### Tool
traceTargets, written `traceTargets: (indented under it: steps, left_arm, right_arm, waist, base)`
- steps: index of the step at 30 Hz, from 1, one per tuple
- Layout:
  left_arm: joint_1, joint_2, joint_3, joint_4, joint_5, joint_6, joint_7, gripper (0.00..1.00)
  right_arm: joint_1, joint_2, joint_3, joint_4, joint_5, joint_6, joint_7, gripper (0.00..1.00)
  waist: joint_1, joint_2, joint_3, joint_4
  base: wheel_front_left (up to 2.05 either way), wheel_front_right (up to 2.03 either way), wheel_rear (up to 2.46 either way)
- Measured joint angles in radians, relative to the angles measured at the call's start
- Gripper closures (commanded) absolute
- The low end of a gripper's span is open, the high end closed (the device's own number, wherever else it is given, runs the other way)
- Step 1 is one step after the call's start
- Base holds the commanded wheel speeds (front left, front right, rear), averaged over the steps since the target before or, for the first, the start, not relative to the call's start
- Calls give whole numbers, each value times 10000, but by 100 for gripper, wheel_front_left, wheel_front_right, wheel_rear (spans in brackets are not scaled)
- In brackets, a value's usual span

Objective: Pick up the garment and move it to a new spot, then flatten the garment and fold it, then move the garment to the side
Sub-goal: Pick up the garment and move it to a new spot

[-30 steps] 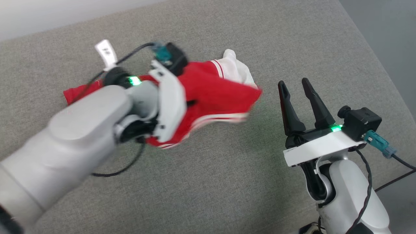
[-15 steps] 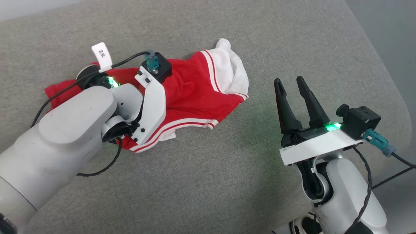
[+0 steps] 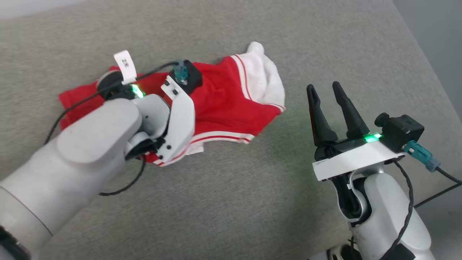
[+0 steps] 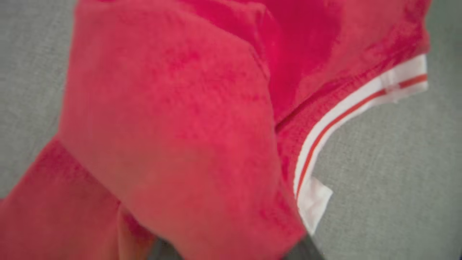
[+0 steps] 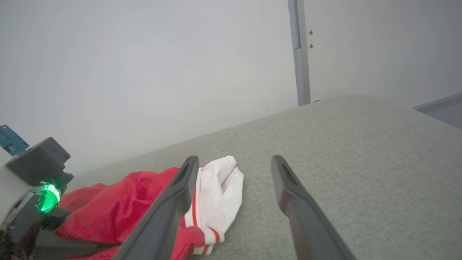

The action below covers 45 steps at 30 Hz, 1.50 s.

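Observation:
The garment [image 3: 223, 101] is a small red shirt with a white sleeve [image 3: 265, 77] and red-and-white striped trim. It lies crumpled on the grey cushion [image 3: 234, 202], and a white tag [image 3: 124, 65] stands up from the cable at my left wrist. My left arm's wrist [image 3: 173, 115] sits low over the garment's left half and hides its own fingers. In the left wrist view red cloth [image 4: 180, 108] is draped right over them. My right gripper [image 3: 325, 90] hovers open and empty to the right of the white sleeve [image 5: 220, 195], its fingertips [image 5: 191, 162] wide apart.
The cushion's rounded edge [image 3: 436, 108] runs along the right, with grey floor beyond it. A pale wall [image 5: 144, 72] rises behind the cushion. Black cables trail from both wrists [image 3: 122, 187].
The garment was blurred and in motion a second ago; now it rests spread on the cushion. My left wrist has dropped lower over it. The right gripper has stayed in place.

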Motion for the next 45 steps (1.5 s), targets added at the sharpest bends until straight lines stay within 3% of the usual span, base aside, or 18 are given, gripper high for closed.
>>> traceTargets:
  steps: [8, 13, 25, 31, 35, 39, 43, 45]
  left_arm:
    - [132, -46, -169, -130, -259, 29, -1607, 0]
    - [402, -121, -148, -113, -882, 29, -3173, 0]
    - [3670, -359, 972, 1971, -2681, 86, -7802, 0]
    - [5123, -476, 1755, 2577, -3047, 117, -8602, 0]
    - [5984, -267, 3285, 2180, -2305, 230, -8635, 0]
    - [7452, -79, 5271, 1104, -997, 640, -8642, 0]
    - [8987, -234, 7402, -295, 520, 955, -8642, 0]
    - [9383, -330, 7854, -642, 945, 1026, -8644, 0]
  right_arm:
    - [145, -190, -186, 347, -686, 0, 0, 0]
    - [405, -583, -311, 531, -834, 0, 0, 0]
    - [1414, -1547, -679, 1001, -1045, 0, 0, 0]
    - [2134, -1871, -1112, 1012, -1047, 0, 0, 0]
    - [2458, -1950, -1319, 963, -1047, 0, 2, 0]
    - [2572, -1973, -1461, 918, -1076, 0, 0, 0]
    - [2623, -1977, -1505, 876, -1133, 0, 0, 0]
    - [2648, -1973, -1530, 846, -1147, 0, 0, 0]
  waist:
    - [0, 0, -871, 993]
    - [0, 0, -1451, 1619]
    - [0, 0, -2672, 3177]
    - [0, 0, -3211, 3937]
    - [0, 0, -3489, 4310]
    - [0, 0, -3666, 4471]
    - [0, 0, -3815, 4486]
    - [0, 0, -3862, 4481]
  base:
    - [0, 0, 0]
    - [0, 0, 0]
    - [0, 0, 0]
    - [0, 0, 0]
    - [0, 0, 0]
    - [0, 0, 0]
    - [0, 0, 0]
    - [0, 0, 0]
